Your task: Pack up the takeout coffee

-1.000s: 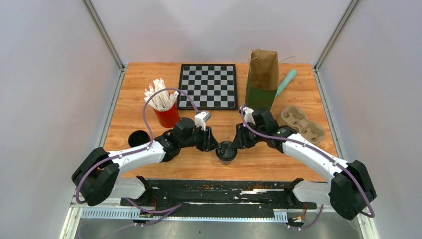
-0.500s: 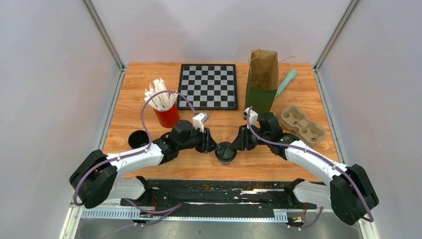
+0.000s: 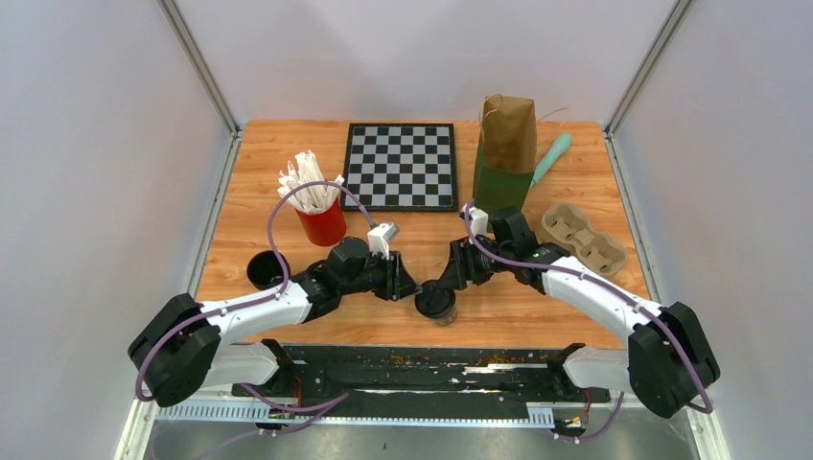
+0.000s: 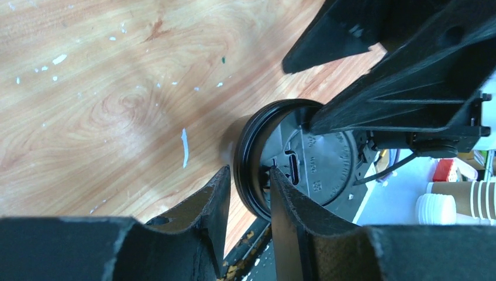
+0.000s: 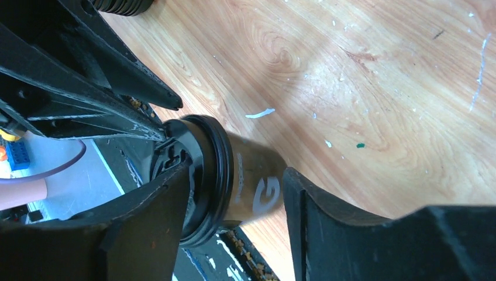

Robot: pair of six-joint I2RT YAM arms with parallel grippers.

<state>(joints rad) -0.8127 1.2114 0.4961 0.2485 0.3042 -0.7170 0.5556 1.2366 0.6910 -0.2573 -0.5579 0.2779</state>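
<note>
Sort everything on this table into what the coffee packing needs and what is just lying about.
Job in hand: lidded coffee cup, second dark cup, paper bag, pulp cup carrier.
Lying about: chessboard, red cup of straws, teal-handled item.

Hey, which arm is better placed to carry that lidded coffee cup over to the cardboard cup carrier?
Probably right. The right gripper straddles the coffee cup with open jaws, and the cardboard cup carrier sits on that arm's side. The left gripper only pinches the lid rim.
</note>
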